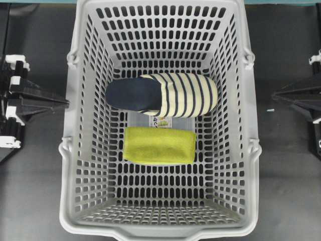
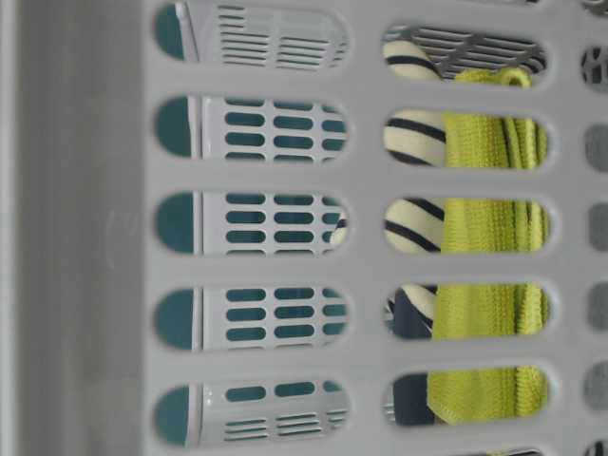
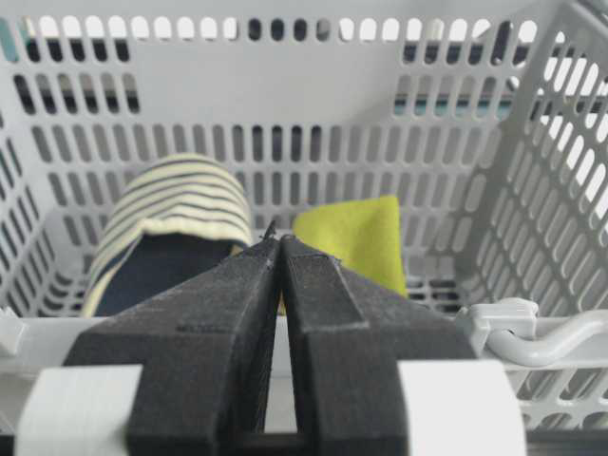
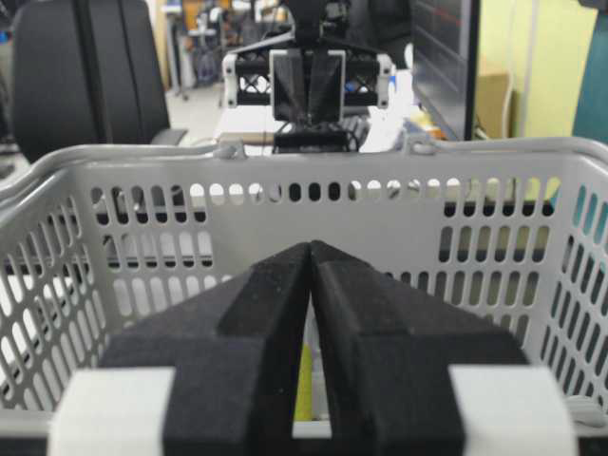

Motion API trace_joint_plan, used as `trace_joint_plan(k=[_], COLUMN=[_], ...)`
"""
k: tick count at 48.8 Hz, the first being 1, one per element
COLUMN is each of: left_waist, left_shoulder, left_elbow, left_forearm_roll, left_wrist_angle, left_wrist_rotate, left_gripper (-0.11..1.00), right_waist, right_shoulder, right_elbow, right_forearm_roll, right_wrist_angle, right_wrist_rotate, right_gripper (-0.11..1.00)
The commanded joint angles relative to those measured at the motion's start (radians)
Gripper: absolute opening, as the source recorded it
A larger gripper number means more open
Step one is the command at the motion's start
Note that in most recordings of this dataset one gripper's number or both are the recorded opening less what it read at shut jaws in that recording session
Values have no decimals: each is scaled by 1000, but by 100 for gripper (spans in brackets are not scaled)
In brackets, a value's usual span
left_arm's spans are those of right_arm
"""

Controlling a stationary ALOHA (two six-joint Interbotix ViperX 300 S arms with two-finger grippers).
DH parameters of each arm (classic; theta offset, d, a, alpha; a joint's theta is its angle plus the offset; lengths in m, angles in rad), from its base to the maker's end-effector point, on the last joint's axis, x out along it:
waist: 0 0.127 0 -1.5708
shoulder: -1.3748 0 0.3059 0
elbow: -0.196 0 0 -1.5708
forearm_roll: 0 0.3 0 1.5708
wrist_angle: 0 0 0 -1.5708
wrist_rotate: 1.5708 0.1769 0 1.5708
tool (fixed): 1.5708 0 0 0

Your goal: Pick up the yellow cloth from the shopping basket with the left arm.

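The yellow cloth lies flat on the floor of the grey shopping basket, just in front of the striped slipper. It also shows in the left wrist view and through the slots in the table-level view. My left gripper is shut and empty, outside the basket's left wall at rim height; in its wrist view the tips touch. My right gripper is shut and empty outside the right wall, tips together.
The cream-and-navy slipper lies beside the cloth, toe toward the overhead view's right. A small printed label sits between slipper and cloth. The basket's handle rests folded on the rim near my left gripper.
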Motion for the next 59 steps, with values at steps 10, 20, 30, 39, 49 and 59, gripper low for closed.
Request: trace_joint_plan(k=[10, 20, 30, 39, 49, 59], left_waist=[-2, -2, -9, -23, -37, -46], left_shoulder=[37, 100, 233, 393, 572, 724], left_elbow=[-95, -222, -400, -566, -749, -911], left_forearm_roll=[40, 40, 40, 41, 40, 40], left_wrist_angle=[107, 221, 437, 612, 793, 945], left_wrist_rotate=[-100, -95, -98, -77, -48, -43], left_gripper=[0, 0, 0, 0, 0, 0], right_waist=[12, 11, -9, -11, -21, -21], right_shoulder=[8, 8, 8, -8, -32, -44], right_elbow=[-20, -20, -35, -43, -49, -51], right_forearm_roll=[18, 18, 15, 15, 15, 15], right_wrist_angle=[12, 77, 247, 250, 252, 245], right_wrist_rotate=[55, 87, 86, 84, 86, 86], right_gripper=[-1, -1, -1, 2, 45, 78])
